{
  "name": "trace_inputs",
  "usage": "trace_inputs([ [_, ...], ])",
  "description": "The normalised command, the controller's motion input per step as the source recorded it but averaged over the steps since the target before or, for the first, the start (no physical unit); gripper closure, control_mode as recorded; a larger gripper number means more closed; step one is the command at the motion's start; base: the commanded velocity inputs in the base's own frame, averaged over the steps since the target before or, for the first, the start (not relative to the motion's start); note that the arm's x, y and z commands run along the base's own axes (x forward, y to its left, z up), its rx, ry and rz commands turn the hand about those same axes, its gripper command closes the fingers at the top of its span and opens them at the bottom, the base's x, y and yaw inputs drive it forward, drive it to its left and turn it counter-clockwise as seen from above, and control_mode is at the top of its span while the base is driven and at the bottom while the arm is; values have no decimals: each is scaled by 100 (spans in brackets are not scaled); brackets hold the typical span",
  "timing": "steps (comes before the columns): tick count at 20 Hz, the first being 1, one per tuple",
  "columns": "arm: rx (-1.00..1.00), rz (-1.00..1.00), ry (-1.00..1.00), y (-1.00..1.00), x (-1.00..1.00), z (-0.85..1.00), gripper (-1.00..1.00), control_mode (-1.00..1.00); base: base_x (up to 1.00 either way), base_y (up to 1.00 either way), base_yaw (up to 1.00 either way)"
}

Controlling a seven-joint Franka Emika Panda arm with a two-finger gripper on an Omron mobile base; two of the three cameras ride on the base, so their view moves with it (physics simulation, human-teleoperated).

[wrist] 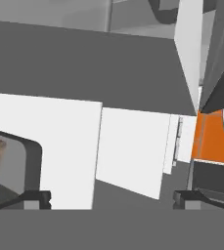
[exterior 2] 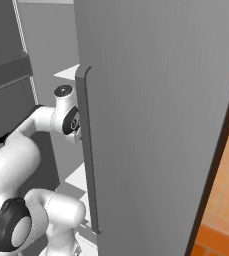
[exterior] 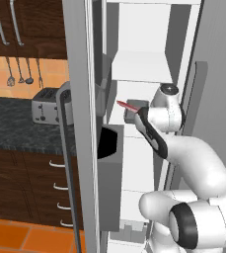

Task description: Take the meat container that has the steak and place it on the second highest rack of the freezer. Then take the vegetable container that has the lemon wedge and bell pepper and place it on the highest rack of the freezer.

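Steak [exterior: 122, 105], still in its grey container [exterior: 135, 110], is seen resting on a freezer rack [exterior: 140, 91], at nine o'clock of the gripper [wrist: 111, 197], whose jaws are spread apart and empty, apparently because the container has been set down.

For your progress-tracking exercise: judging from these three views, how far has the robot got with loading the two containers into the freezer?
Done, it seems: the meat container with the steak sits on a white rack inside the freezer; whether that is the second highest cannot be told. In hand: nothing; the gripper stands open beside that container. Left: fetching the vegetable container and placing it on the highest rack.
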Motion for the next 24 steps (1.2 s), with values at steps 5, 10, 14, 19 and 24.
trace_inputs([
  [5,-1,11,0,2,-76,46,-100,-100,0,0,0],
  [10,0,18,0,0,-69,48,-100,-100,0,0,0],
  [14,-4,19,0,0,-69,44,-100,-100,0,0,0],
  [19,-12,26,1,0,-64,22,-100,-100,0,0,0],
  [24,-18,42,5,0,-62,7,-100,-100,0,0,0],
])
